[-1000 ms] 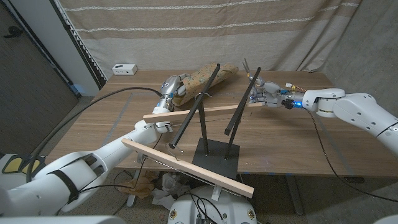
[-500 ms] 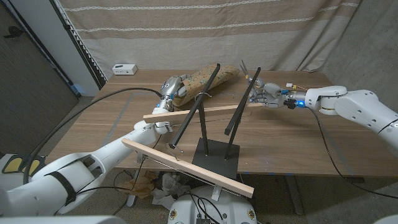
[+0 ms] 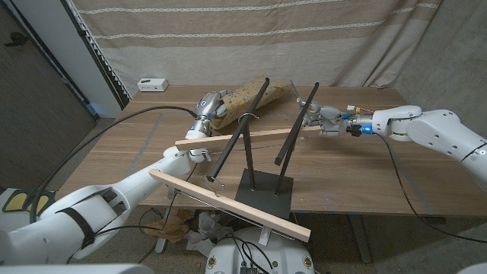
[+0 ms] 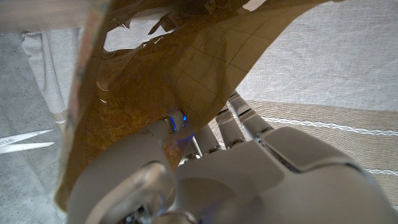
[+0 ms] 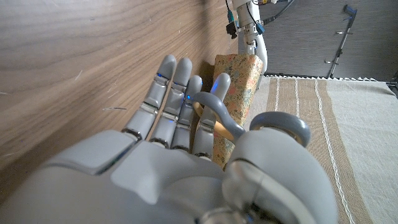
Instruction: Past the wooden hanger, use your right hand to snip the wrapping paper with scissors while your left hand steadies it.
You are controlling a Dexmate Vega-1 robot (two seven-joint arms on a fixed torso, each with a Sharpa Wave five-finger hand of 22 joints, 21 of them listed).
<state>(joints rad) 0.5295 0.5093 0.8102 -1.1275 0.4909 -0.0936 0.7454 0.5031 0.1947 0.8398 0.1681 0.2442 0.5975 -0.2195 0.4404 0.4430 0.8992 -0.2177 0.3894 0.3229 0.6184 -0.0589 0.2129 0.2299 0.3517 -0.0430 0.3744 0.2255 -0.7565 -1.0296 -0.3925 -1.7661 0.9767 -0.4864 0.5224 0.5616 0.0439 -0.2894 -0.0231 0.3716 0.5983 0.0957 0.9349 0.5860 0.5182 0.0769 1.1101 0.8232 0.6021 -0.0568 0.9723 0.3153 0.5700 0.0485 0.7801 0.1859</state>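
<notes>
Both hands are engaged: the left hand (image 3: 211, 106) grips the wrapping paper (image 3: 259, 93) at the tabletop's (image 3: 365, 167) far side, beyond the wooden hanger (image 3: 251, 135), while the right hand (image 3: 329, 118) holds the scissors (image 3: 302, 100) beside its end. Cutting looks imminent; next, the blades must straddle the paper's edge.

We see a brown wooden table with a plank-grained top (image 3: 358, 171). Near its middle, toward the near edge, sits a flat black square metal base plate (image 3: 264, 189) carrying two slanted black rods and a pale wooden bar across them. At the far left corner lies a small white rectangular box (image 3: 152, 83). Along the far edge, about the middle, lies a crumpled roll of tan patterned wrapping paper (image 3: 255, 93). Whether a second pale wooden slat (image 3: 228, 205) at the near edge touches the tabletop, we cannot tell.
</notes>
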